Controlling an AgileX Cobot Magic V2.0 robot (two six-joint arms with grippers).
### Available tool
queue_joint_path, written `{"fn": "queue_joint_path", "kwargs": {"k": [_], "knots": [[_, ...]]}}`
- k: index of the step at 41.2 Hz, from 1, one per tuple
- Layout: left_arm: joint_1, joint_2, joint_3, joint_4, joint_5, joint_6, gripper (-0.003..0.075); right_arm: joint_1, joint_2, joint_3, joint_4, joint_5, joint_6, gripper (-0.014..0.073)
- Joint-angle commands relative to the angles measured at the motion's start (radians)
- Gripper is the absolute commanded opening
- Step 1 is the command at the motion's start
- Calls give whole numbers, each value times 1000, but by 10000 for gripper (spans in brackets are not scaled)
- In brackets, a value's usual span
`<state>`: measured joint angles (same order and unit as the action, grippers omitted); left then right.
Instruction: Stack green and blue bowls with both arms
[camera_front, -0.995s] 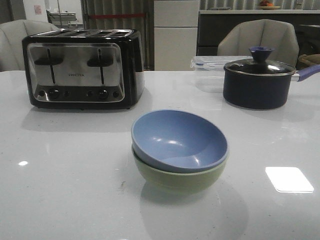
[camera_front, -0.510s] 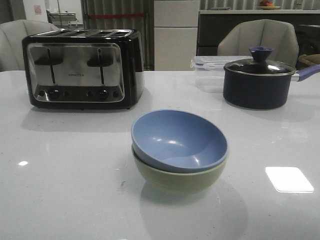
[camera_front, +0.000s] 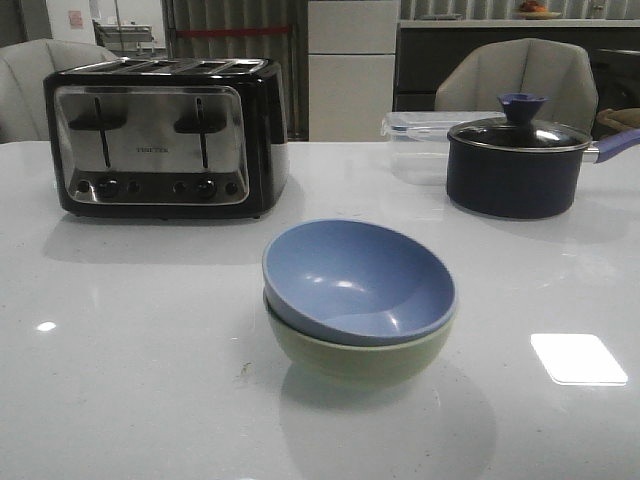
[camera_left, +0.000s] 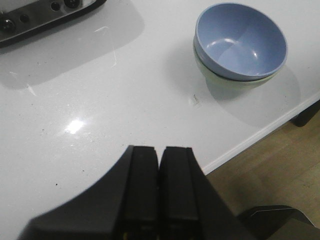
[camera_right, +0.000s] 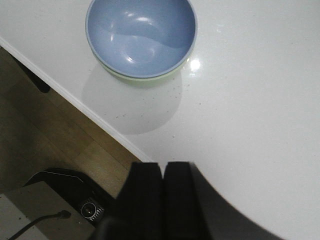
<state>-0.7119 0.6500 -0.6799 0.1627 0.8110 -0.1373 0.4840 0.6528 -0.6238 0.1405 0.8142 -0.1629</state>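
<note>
The dusty blue bowl (camera_front: 355, 280) sits nested inside the pale green bowl (camera_front: 355, 362) in the middle of the white table, near its front edge. The stack also shows in the left wrist view, blue bowl (camera_left: 241, 40) over green bowl (camera_left: 235, 82), and in the right wrist view, blue bowl (camera_right: 141, 35) over green bowl (camera_right: 150, 79). My left gripper (camera_left: 160, 150) is shut and empty, held back over the table's near edge, well apart from the bowls. My right gripper (camera_right: 163, 166) is shut and empty, also back at the near edge. Neither arm shows in the front view.
A black and chrome toaster (camera_front: 165, 135) stands at the back left. A dark navy lidded pot (camera_front: 515, 160) stands at the back right, with a clear plastic container (camera_front: 415, 135) behind it. The table's front edge (camera_left: 260, 135) and the wooden floor show in both wrist views.
</note>
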Motion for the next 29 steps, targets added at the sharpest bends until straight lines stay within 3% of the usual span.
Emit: {"fn": "queue_joint_path", "kwargs": {"k": [1,19,25,29], "knots": [[-6,3,-26,-2,-61,2,92,0,-1,-24,-5,-62,0,57],[-8,-12,-26,-3,-61,2,92,0,-1,-24,-5,-62,0,57],[82,-62,-13,-3,-66,2,93,0,-1,-24,-5,-62,0,57],[162,-121,44,-29,-159,35,93,0,-1,-24,-5,-62,0,57]]}}
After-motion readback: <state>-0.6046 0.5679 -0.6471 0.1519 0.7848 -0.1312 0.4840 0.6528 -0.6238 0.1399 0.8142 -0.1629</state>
